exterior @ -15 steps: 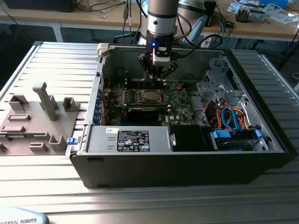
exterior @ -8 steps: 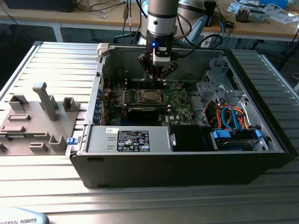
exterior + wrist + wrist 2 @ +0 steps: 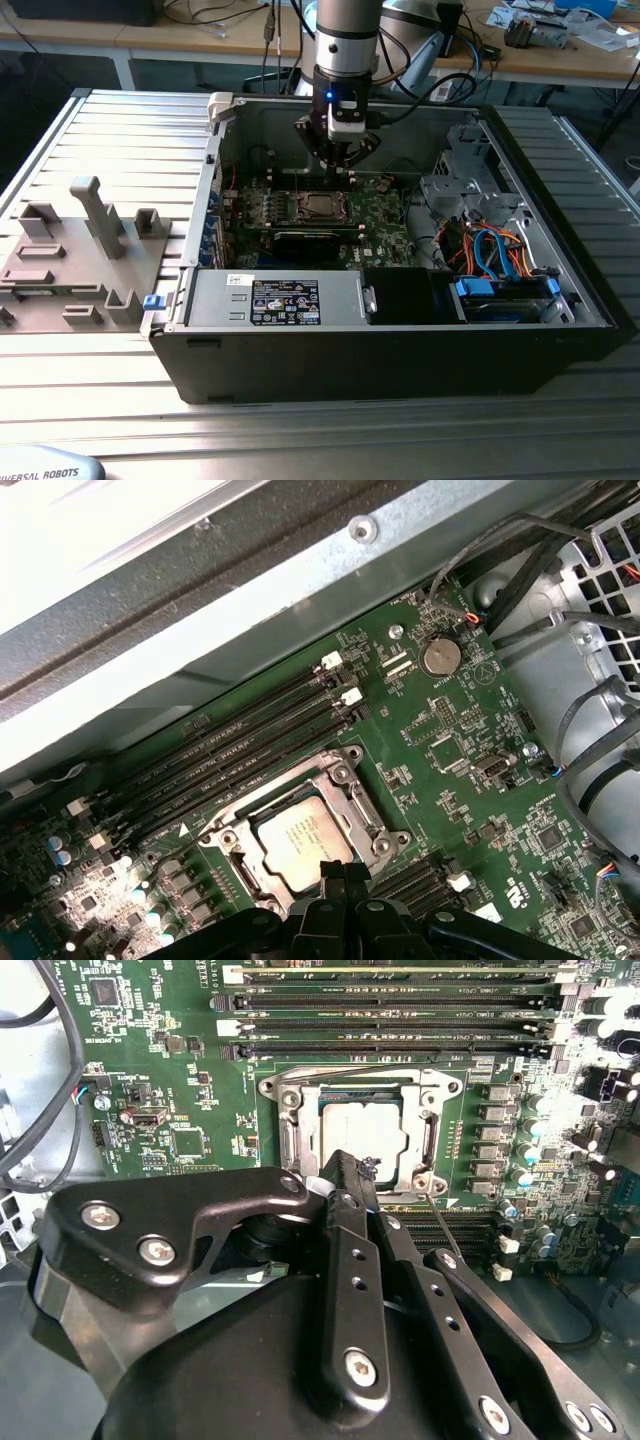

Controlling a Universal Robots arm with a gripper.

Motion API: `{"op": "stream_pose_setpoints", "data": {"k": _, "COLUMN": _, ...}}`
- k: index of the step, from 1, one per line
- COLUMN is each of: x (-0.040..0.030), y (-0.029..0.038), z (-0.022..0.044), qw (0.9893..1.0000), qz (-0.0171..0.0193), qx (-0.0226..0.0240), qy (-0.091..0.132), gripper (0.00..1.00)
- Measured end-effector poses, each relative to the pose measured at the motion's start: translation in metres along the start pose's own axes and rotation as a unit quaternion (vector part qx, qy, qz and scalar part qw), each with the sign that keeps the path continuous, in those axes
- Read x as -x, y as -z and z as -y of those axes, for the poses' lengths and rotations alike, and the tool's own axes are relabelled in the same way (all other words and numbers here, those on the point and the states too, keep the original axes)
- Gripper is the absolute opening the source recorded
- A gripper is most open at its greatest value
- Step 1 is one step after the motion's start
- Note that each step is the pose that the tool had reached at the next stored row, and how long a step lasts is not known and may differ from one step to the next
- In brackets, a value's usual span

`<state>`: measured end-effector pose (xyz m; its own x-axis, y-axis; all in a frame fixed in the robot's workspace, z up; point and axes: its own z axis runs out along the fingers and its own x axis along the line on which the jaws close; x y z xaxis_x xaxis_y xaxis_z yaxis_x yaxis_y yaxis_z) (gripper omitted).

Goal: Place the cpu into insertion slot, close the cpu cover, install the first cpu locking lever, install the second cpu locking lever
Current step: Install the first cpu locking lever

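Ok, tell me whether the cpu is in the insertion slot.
In: the cpu sits flat inside the insertion slot, framed by the cpu cover.

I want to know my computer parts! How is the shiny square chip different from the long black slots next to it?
The cpu is a small silver-grey square; the memory slots are long, thin and black. The cpu sits inside a silver metal frame; the memory slots lie bare in parallel rows. The pincer hangs by the cpu, close to the slots. Both sit on the green motherboard.
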<state>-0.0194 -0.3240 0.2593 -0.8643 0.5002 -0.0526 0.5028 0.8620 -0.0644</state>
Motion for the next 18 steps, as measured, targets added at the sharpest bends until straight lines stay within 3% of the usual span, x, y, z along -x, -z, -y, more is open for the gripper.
{"op": "stream_pose_setpoints", "data": {"k": 18, "x": 0.0000, "y": 0.0000, "z": 0.0000, "qw": 1.0000, "qz": 0.0005, "qx": 0.0004, "qy": 0.008, "gripper": 0.11}}
